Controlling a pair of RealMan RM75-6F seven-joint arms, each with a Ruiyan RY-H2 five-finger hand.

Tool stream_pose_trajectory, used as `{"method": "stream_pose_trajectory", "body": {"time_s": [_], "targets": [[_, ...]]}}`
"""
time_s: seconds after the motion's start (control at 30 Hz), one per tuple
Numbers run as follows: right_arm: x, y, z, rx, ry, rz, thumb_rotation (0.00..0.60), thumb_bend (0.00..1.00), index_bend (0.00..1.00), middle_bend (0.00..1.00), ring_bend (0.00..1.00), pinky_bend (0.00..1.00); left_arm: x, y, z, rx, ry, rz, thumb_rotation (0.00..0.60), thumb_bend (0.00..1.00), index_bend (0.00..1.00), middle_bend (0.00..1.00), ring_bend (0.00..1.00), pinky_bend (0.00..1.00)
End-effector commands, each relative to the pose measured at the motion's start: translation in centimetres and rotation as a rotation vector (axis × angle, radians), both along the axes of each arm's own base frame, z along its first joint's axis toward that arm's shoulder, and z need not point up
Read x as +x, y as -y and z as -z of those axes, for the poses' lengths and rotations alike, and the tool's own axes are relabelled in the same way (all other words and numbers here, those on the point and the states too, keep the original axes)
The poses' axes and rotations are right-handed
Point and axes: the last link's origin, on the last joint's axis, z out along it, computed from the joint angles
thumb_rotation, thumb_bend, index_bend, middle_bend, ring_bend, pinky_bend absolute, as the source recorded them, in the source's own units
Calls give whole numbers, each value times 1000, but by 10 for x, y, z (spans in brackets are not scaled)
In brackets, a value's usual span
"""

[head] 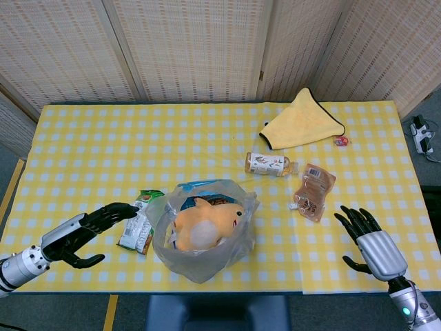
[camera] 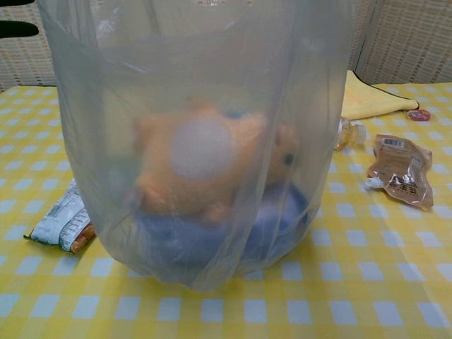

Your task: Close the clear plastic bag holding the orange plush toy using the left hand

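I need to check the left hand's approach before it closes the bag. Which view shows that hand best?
The head view: the left hand shows whole, fingers spread, holding nothing, reaching over the snack packet toward the clear plastic bag. The chest view catches only dark fingertips at its top left corner.

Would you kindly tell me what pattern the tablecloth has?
The tablecloth is yellow-and-white check, clearest in the head view.
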Motion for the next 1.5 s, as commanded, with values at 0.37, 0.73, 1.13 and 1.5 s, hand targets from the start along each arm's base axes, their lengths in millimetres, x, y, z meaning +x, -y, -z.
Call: {"method": "stream_pose_trajectory", "body": {"time_s": [0.37,0.73,1.13,1.5], "targets": [[0,6,4,33,10,5,600,267,0,0,0,0,34,-6,11,-91,45,40,600,422,115,99,17,57],[0,4,0,27,13,3,600,266,0,0,0,0,40,-10,28,-135,30,30,600,422,128,100,25,62],[-1,2,-3,28,31,7,600,266,0,0,0,0,56,-13,47,-200,0,104,600,389,134,118,42,80],[-2,1,-10,16,61,9,600,267,0,0,0,0,85,-17,61,-260,-13,165,600,364,133,134,54,92]]}}
